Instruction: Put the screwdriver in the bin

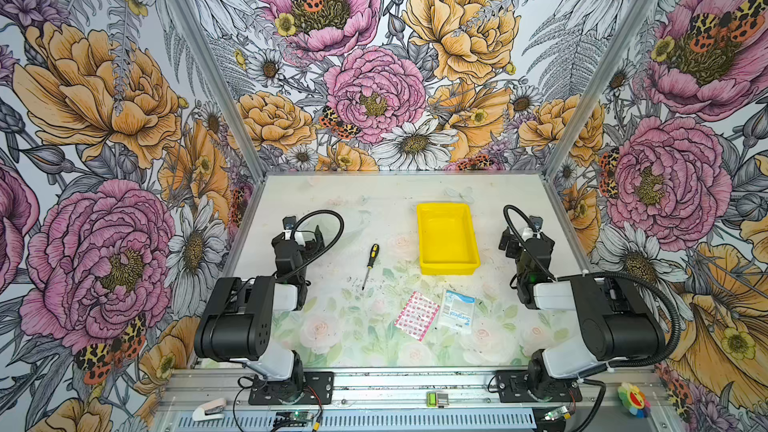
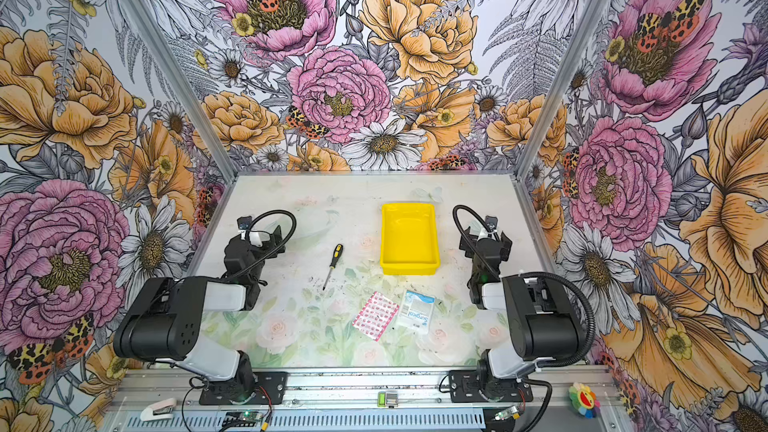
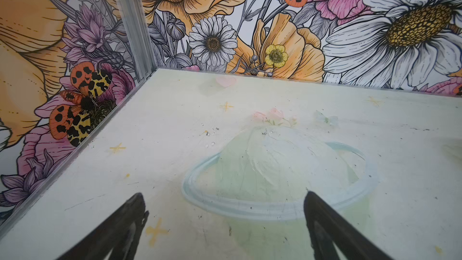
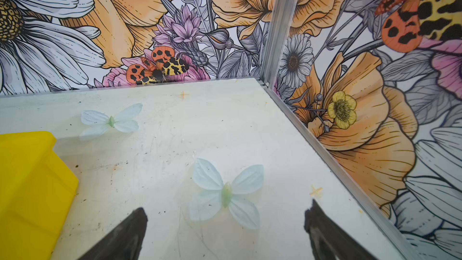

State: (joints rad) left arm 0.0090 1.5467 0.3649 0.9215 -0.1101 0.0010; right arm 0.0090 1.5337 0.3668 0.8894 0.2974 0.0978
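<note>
The screwdriver (image 1: 370, 265) is laid flat on the table (image 1: 332, 201), left of the bin (image 1: 449, 271) and apart from it. A pink packet (image 1: 417, 315), perhaps plasters, and a white packet (image 1: 457, 310) are placed just before the bin's near side. The left gripper (image 3: 223, 196) and the right gripper (image 4: 226, 211) are held with jaws spread apart

Bright even light, soft shadows, wide-angle edge distortion.

Bin (image 4: 32, 186) cropped at right wrist view edge; screwdriver (image 1: 371, 263) tip type unreadable.
</note>
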